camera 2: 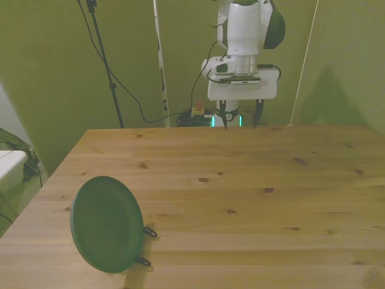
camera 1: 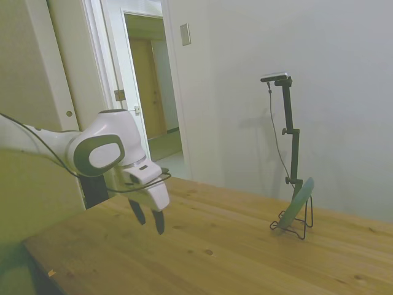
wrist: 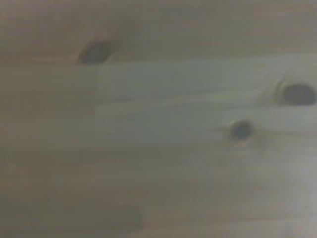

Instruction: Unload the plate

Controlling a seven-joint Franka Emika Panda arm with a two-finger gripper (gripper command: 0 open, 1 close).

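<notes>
We see the plate (camera 2: pixel 106 224) standing on edge in the rack (camera 1: pixel 296 222), at 7 o'clock on the table (camera 2: pixel 240 180) in the front view, leaning so its rim is graspable. The gripper (camera 2: pixel 239 119) hangs well apart at 12 o'clock, fingers spread, holding nothing.

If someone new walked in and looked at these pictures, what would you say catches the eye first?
First, the dull green plate, standing nearly upright in a thin black wire rack near the table's edge, at the front view's lower left. Next, the white arm's gripper, open and empty, hanging above the opposite side of the wooden table, well apart from the plate. Nothing else lies on the table.
</notes>
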